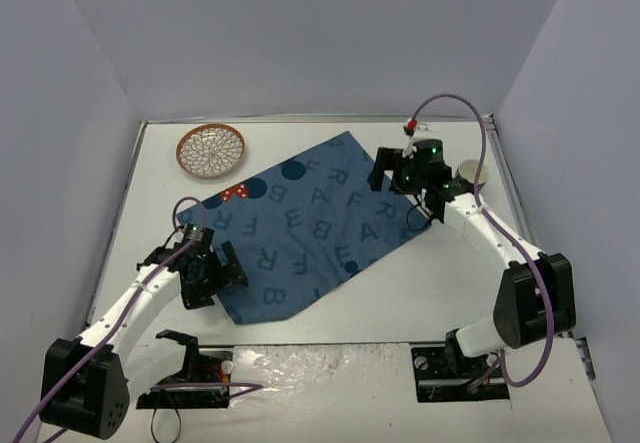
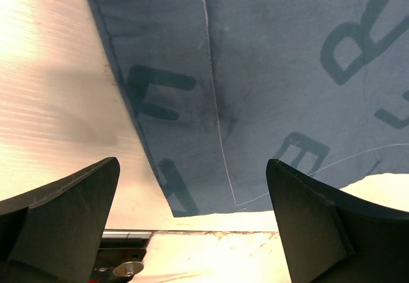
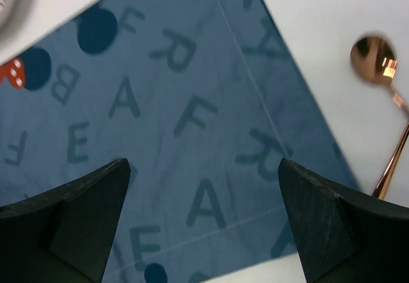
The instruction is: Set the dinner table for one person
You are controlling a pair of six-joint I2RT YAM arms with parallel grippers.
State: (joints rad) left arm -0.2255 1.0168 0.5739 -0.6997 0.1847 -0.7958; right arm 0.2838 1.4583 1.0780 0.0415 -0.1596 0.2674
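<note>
left hand (image 2: 193, 163): wide open, empty, above placemat (image 1: 310, 228) near corner
dish (image 1: 211, 150): far-left on table (image 1: 420, 293)
placemat: skewed, mid-table
right hand (image 3: 204, 163): wide open, empty, above placemat's right side
spoon (image 3: 374, 56): copper, right of placemat
table: white, under everything

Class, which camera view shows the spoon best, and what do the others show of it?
The right wrist view: the spoon lies in plain sight on the table beside the mat. In the top view the right arm hides it; the left wrist view shows only mat and table.
</note>
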